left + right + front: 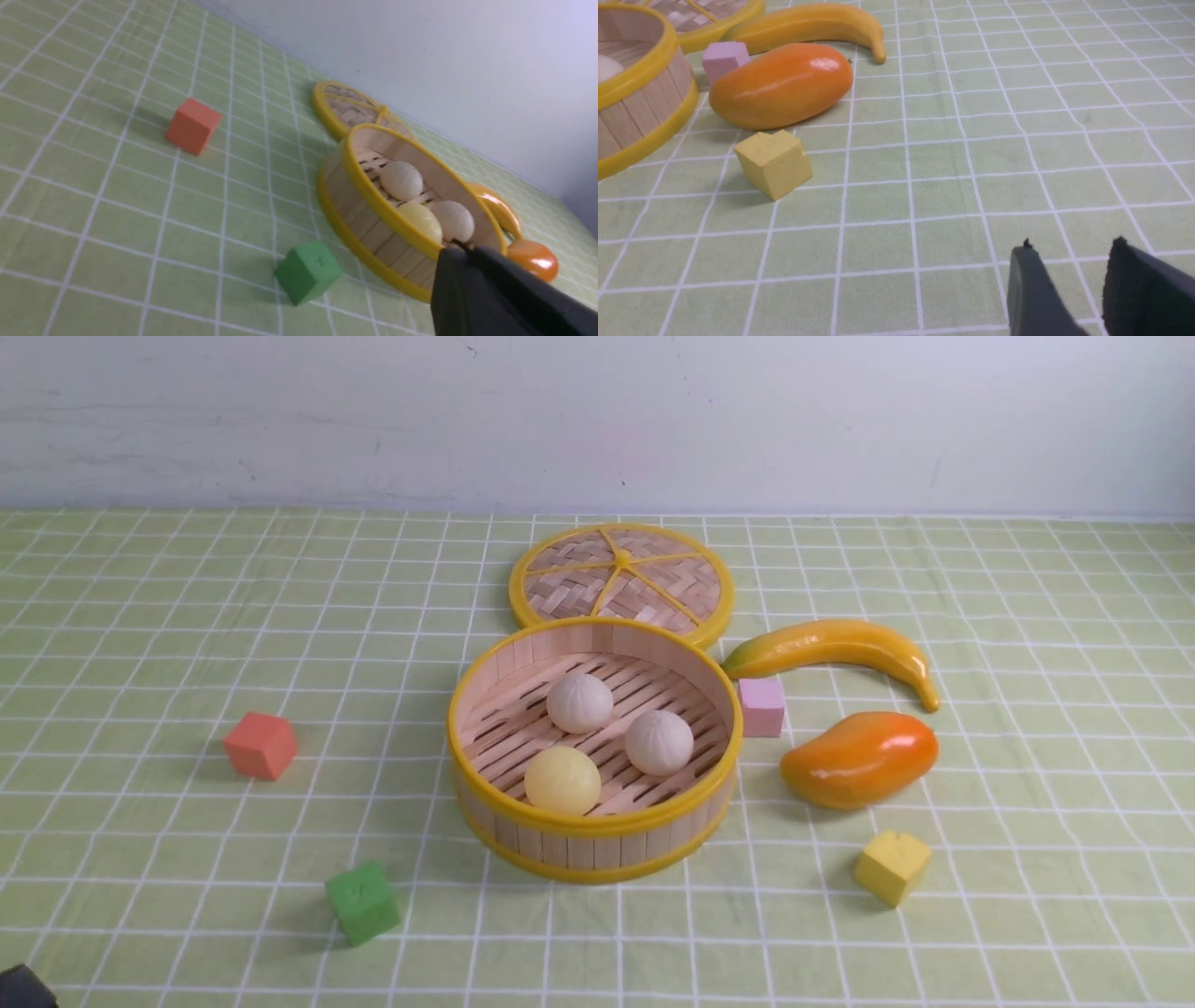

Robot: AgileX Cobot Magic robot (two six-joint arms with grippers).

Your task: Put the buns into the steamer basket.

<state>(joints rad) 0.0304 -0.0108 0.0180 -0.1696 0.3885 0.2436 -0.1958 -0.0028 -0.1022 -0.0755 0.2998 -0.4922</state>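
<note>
The steamer basket [485, 700] stands at the table's middle. All three buns lie on its slatted floor: an off-white one [580, 703] at the back, a second off-white one [658, 742] at the right, the pale yellow one [562, 780] at the front. They also show in the left wrist view, inside the basket [373, 224]. My left gripper [460, 247] is shut and empty, drawn back near the table's front left corner [23, 987]. My right gripper [1071, 245] is open and empty over bare cloth to the right of the yellow cube; it is out of the front view.
The flat woven lid [621, 581] lies behind the basket. A banana [836, 649], a pink cube [762, 706], a mango [859, 758] and a yellow cube [892, 866] lie right of it. An orange cube [260, 745] and a green cube [362, 902] lie left.
</note>
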